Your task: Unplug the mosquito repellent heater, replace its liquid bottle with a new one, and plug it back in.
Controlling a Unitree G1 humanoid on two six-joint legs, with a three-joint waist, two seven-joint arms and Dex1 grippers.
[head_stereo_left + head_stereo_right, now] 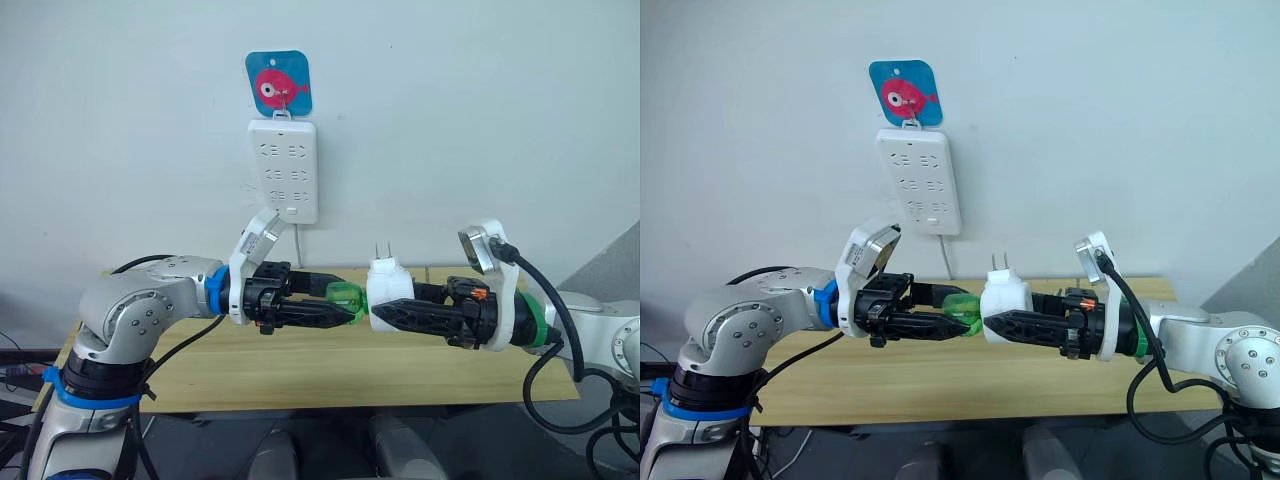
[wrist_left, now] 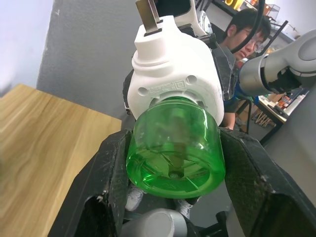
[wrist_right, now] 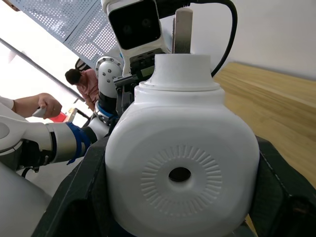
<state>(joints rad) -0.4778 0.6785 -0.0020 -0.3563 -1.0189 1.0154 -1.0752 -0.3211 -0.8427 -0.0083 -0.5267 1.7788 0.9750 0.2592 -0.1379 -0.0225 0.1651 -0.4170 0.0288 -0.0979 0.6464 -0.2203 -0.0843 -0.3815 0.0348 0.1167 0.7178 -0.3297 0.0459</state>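
The mosquito repellent heater [image 1: 387, 285] is out of the power strip [image 1: 285, 170] and is held in the air, above the middle of the wooden table [image 1: 300, 375] and below the strip on the wall. The right gripper [image 1: 385, 318] is closed around its white body, one finger on each side, and the two metal prongs [image 1: 382, 251] point upward. The green liquid bottle [image 1: 345, 298] sticks out sideways from the heater toward the robot's left. The left gripper [image 1: 348, 312] is clamped on this bottle, its fingers [image 2: 106, 177] pressing on both sides of the green plastic.

The two arms meet nose to nose, so the long axis of bottle and heater together lies horizontal, along the line from one gripper to the other. In the left wrist view the bottle neck seems to sit still inside the white collar of the heater, so I judge that the bottle is not yet free. The coming move probably is to open the right gripper and let go of the heater body, while the left gripper keeps holding the bottle with the heater still on it. A risk is that the smooth bottle slips between the fingers.

A person [image 2: 244, 34] sits in the background.
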